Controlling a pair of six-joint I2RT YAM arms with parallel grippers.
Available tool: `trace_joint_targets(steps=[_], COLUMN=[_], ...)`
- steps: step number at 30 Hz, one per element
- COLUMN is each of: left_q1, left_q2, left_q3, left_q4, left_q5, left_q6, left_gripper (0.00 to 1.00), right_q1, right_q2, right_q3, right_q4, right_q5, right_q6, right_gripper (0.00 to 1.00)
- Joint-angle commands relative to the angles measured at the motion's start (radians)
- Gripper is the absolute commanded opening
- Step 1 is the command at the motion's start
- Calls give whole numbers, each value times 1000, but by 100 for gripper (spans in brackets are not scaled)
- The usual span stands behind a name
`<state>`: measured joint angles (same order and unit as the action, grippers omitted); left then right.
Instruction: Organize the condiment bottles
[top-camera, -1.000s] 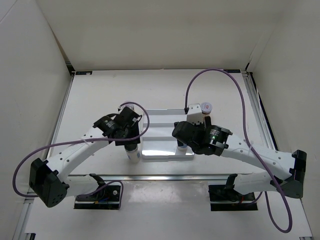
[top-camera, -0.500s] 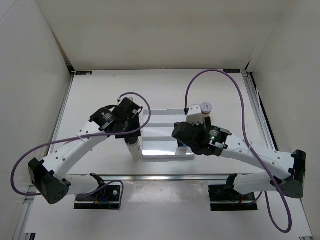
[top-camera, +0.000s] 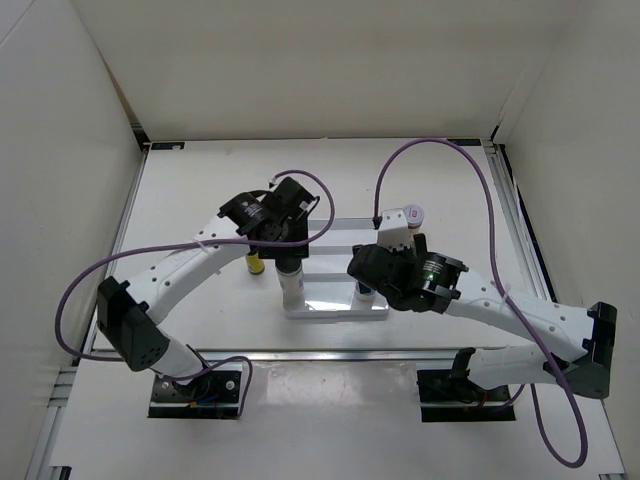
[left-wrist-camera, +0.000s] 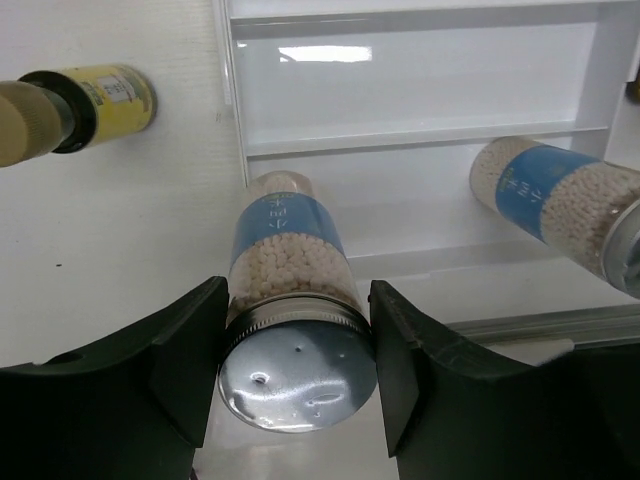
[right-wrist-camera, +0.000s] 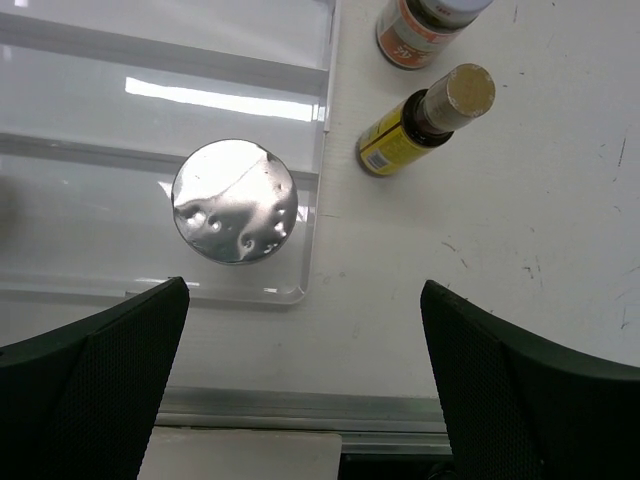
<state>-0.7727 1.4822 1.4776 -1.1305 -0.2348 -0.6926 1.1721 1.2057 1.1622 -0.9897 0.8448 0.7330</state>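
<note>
Left tool (left-wrist-camera: 297, 340) is hanging over the near left corner of the tray (left-wrist-camera: 400, 143), clamped on an upright white bottle (left-wrist-camera: 288, 250). Glossy compartment floor is showing bare between it and the second white bottle (right-wrist-camera: 234, 200) at the tray's near right end, where the right tool (right-wrist-camera: 303, 290) is hovering with jaws apart.

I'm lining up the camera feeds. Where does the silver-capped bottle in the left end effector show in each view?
Top external: silver-capped bottle, centre, at tray's near-left corner.
Left wrist: bottle bottom centre, in the left end effector.
Right wrist: not in it.
Shared landmark: white divided tray.
</note>
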Motion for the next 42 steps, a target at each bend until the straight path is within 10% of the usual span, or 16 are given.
trace_joint_targets(steps=[1,17,26,42], left_q1=[-7,-7,-7,36], left_q2=[-16,12,12,-321], left_q3=[-17,-168,-168,-31], left_q4=[63,192,192,124], left_q5=[-11,31,40,-388], left_q6=[5,-35,-25,151], left_gripper=[13,33,100,100], right_q1=[3,3,3,-38], right_q2=[-46,-58,5,0], right_q3=[17,8,8,37], right_q4=[-32,-50,-70,-116], right_q5=[56,56,56,99], right_q6=[36,63,63,85], right_gripper=[100,100,100,100])
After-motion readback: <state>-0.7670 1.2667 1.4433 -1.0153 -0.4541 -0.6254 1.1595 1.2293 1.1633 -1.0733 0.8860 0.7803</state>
